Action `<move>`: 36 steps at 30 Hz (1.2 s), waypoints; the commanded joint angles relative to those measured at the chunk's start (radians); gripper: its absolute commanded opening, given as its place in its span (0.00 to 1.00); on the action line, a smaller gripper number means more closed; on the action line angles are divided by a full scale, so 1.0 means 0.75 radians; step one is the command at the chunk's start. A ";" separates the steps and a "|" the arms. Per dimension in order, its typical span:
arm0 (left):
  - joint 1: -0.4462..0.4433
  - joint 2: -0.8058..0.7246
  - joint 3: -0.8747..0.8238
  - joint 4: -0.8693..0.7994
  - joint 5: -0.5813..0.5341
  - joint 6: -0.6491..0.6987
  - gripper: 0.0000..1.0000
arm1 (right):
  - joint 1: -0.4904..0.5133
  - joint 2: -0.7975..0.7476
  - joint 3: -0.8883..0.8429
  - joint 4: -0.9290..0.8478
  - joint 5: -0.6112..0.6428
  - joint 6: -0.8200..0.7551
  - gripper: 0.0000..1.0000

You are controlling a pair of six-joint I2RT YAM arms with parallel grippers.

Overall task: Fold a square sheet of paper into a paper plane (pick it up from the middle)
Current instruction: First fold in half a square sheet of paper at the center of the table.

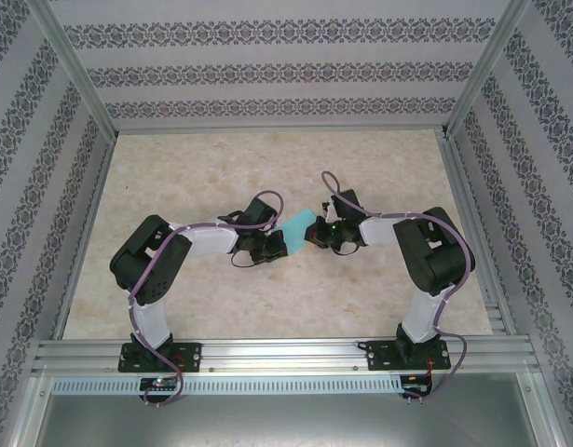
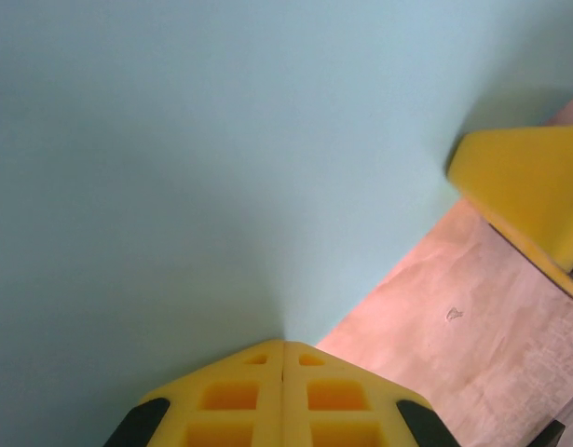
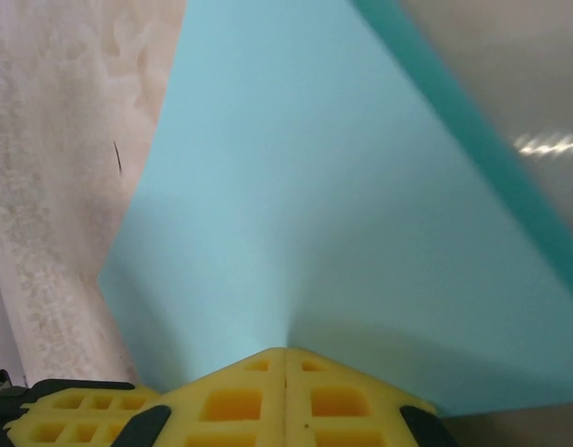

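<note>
- The bench, a pale, marbled board inside patterned walls, carried nothing loose apart from the task's paper. That left the middle free for folding.
- The left arm and right arm reached inward from their bases and met nose to nose near the bench centre. This was probably so that one could hold the sheet while the other smoothed it.
- The square sheet of paper sat between the two wrists at mid-bench. It was thin, turquoise-blue and showed from above as a small slanted patch. Whether it touched the bench or hung just clear of it could not be told.
- The left jaws were pressed together, pinching the sheet. In the left wrist view the yellow fingertips met with no gap and the paper fanned out from their seam, smooth and unmarked. A yellow finger of the other arm showed at the far edge.
- The right jaws were likewise closed, but only slid over the paper. Their fingertips met flush and the sheet spread away from them in a broad wedge.
- A darker teal band ran along one edge in the right wrist view, which looked like a turned-over edge or second layer. By that sign the folding seemed under way, though no pointed tip showed yet.
</note>
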 commanded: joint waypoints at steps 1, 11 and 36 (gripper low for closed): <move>-0.012 0.049 -0.089 -0.255 -0.079 -0.013 0.00 | -0.096 0.066 -0.011 0.020 0.152 -0.058 0.00; -0.012 0.049 -0.096 -0.252 -0.079 -0.013 0.00 | -0.250 0.058 0.014 0.035 0.202 -0.058 0.00; -0.012 0.046 -0.041 -0.179 -0.039 0.050 0.00 | 0.086 0.012 -0.031 0.132 0.079 0.119 0.00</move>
